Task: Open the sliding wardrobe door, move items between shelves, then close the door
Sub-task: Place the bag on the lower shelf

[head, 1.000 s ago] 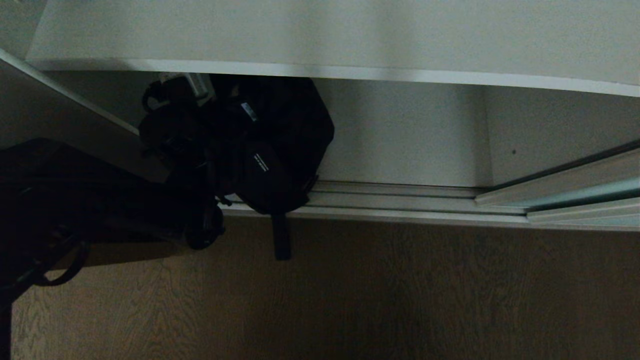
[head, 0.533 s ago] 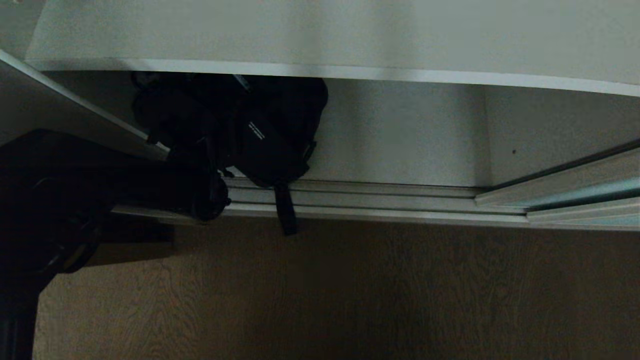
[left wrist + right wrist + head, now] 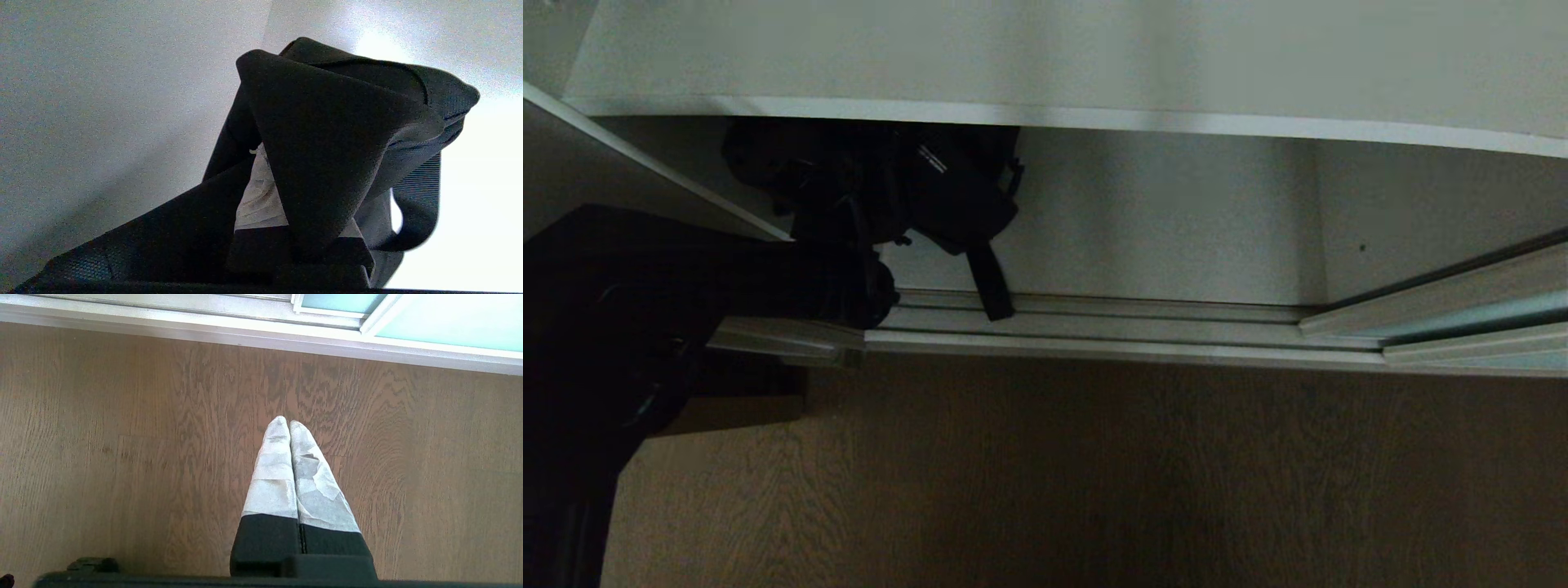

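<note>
- Black fabric fills the scene: a black strappy bundle [image 3: 907, 192] of webbing and padded cloth hangs in the left gripper [image 3: 300, 220], tucked just under the white front edge of the matte light-grey shelf [image 3: 1062, 116], one strap dangling toward the ribbed silver floor track [image 3: 1094, 322].
- The left jaws are clenched on a fold of the bundle, as the wrist view shows; the dark left arm [image 3: 686, 286] reaches in from the wardrobe's left side wall.
- The frosted aqua sliding door [image 3: 1486, 314] stands slid aside at right, so the opening step looks done and the moving of items is in hand.
- The right gripper [image 3: 290, 426] is parked over the brown wood-grain floor [image 3: 1094, 474], jaws pressed together, holding nothing.
- Next, in my judgement, the bundle must be released in place under the shelf's edge without snagging the loose strap.
</note>
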Robot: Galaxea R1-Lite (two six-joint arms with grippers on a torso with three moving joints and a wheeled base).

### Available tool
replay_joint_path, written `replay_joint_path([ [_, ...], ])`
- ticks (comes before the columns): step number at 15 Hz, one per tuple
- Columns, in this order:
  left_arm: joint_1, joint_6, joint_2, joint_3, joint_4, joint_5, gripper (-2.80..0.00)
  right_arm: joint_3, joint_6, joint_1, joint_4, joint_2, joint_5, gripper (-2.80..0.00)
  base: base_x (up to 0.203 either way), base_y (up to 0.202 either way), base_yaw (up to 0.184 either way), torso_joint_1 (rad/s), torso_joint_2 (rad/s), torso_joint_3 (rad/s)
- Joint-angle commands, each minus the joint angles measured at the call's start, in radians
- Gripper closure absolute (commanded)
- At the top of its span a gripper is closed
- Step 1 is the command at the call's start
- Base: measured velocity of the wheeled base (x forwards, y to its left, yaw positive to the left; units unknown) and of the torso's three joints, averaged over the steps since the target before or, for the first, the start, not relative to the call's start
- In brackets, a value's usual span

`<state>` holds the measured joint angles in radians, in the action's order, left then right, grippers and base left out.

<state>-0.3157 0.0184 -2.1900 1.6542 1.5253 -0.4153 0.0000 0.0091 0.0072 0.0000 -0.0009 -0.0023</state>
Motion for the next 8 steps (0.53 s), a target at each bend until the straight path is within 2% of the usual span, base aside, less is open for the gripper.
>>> replay_joint_path([
  [1,0.001,-0.006,-0.086,0.004,0.005,-0.004,0.0,0.0,0.0,0.0,0.0,-0.002,0.001,0.0,0.0,0.0,0.0,0.0,0.0,0.0],
  [8,-0.022,-0.004,-0.263,0.03,0.005,0.009,0.0,0.0,0.0,0.0,0.0,-0.002,0.001,0.0,0.0,0.0,0.0,0.0,0.0,0.0],
])
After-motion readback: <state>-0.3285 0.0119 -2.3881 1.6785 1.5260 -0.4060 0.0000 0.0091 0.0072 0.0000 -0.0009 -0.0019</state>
